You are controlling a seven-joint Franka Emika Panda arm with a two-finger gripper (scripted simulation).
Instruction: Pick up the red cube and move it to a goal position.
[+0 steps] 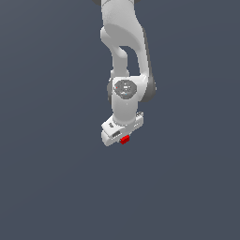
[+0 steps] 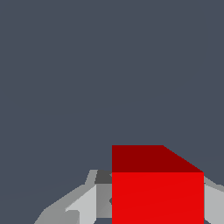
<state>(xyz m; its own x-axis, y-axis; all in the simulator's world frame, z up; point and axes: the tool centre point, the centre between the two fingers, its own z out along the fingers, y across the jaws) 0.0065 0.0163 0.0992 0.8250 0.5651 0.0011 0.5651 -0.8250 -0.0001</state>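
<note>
The red cube (image 1: pixel 124 139) is a tiny bright red block sitting at the tip of the white arm's gripper (image 1: pixel 123 137) in the exterior view. The wrist view shows the red cube (image 2: pixel 157 192) large and close, lying between the two grey fingers (image 2: pixel 85 203). One finger shows on each side, and both sit right against the cube's faces. The gripper (image 2: pixel 155 208) is shut on the cube. The cube and the hand hide the fingertips in the exterior view.
A plain dark blue-grey ground (image 1: pixel 51 187) fills both views around the arm. The white arm's links (image 1: pixel 124 89) come down from the top of the exterior view. No other objects or markers show.
</note>
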